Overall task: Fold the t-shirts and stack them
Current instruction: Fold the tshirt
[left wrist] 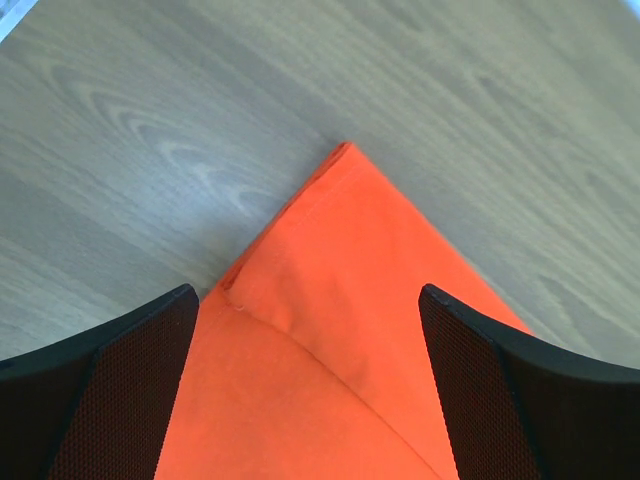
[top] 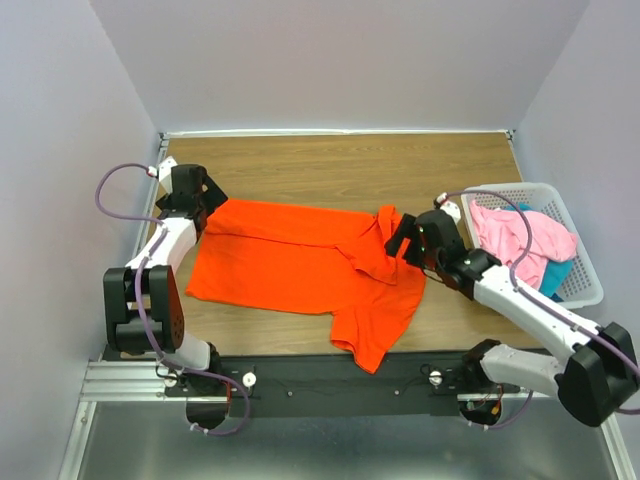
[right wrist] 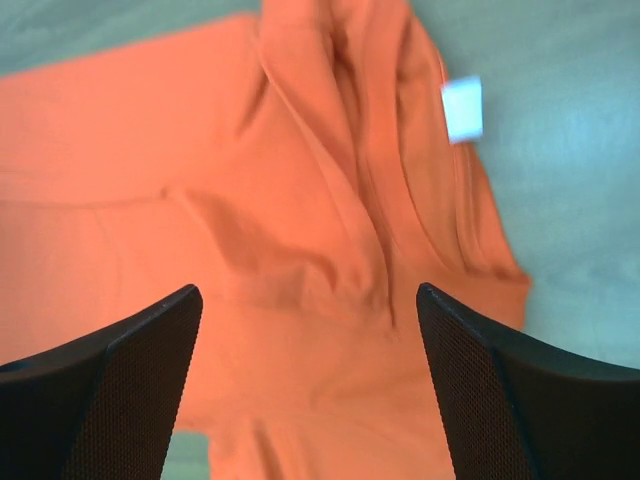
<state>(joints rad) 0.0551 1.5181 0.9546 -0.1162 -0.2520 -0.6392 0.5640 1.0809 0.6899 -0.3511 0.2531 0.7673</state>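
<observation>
1. Three pale lilac walls (top: 330, 60) close in a wood-grain table top (top: 330, 160) in the overhead view. A bright orange-red short-sleeved t-shirt (top: 290, 265) lies spread across its middle, one part reaching the near edge. The left gripper (top: 203, 220) sits at the shirt's far-left corner and the right gripper (top: 398, 236) at its collar end. At the right edge, a white plastic lattice basket (top: 590, 290) holds a crumpled light pink t-shirt (top: 520, 230) over a teal-blue t-shirt (top: 555, 272).
2. Left wrist view: one pointed, hemmed corner of the orange-red shirt (left wrist: 340, 330) lies on the grey-brown wood (left wrist: 150, 130). It sits between the left gripper's (left wrist: 308, 295) widely spread black fingers (left wrist: 120, 390), which grip nothing.
3. Right wrist view: the table (right wrist: 560, 150) is blurred. The shirt's (right wrist: 150, 170) wrinkled collar, with a small white tag (right wrist: 462, 108), lies ahead of the right gripper (right wrist: 308, 295). Its jaws stand wide over the cloth, holding nothing.
</observation>
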